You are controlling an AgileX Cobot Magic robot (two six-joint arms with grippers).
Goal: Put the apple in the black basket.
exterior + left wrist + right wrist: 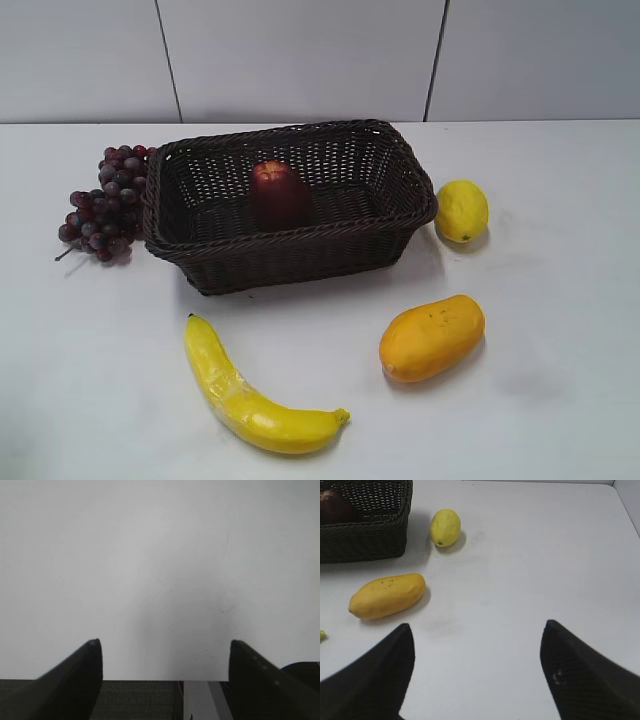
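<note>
The apple, likely firm, smooth and slippery, already sits inside the black basket; if regrasped, hold its widest girth, while both the left pincer and right pincer hang open and empty.

Dark maroon apple, paler red patch on its dimpled top, inside the brown-black open-weave basket. Purple-red grapes. Yellow lemon and orange-yellow mango ahead of the right gripper's black fingers. Bright yellow banana. White desk.
</note>
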